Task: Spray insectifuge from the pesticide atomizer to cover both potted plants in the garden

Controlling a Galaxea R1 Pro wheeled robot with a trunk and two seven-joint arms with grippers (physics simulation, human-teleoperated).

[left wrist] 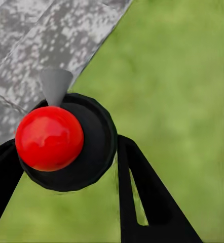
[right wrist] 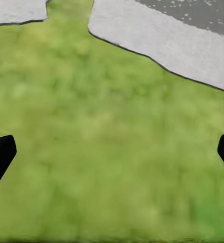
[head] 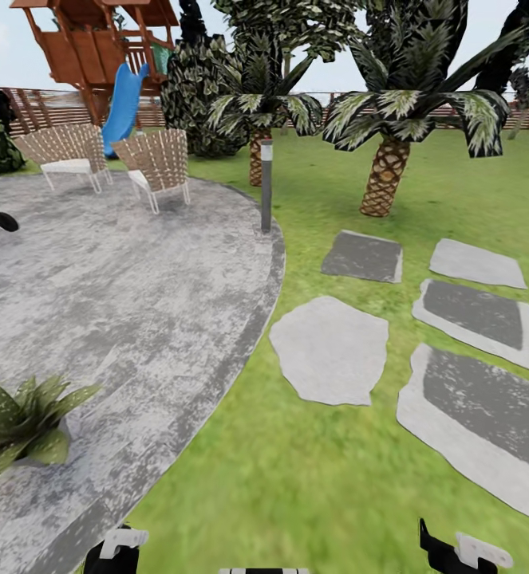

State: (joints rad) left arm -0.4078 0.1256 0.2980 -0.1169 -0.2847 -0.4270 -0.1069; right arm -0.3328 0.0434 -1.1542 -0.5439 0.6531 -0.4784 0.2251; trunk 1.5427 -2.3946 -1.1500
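In the left wrist view the pesticide atomizer (left wrist: 94, 152) is seen from above: a round black top, a red ball (left wrist: 48, 137) and a grey nozzle (left wrist: 55, 85). My left gripper (left wrist: 66, 143) is shut on it, one black finger (left wrist: 142, 192) on each side, over the line where patio meets grass. In the head view both my grippers show at the bottom edge. One potted plant (head: 25, 422), a low green rosette, stands on the round grey patio (head: 136, 303) ahead and to the left. The second potted plant is out of view. My right gripper (right wrist: 114, 152) is open over the lawn.
Grey stepping stones (head: 332, 347) cross the lawn ahead and to the right. A slim grey lamp post (head: 266, 187) stands at the patio's far edge. Two wicker chairs (head: 156, 163) sit at the back of the patio. Palm trees (head: 384, 175), a playset with a blue slide (head: 124, 104) and a fence lie beyond.
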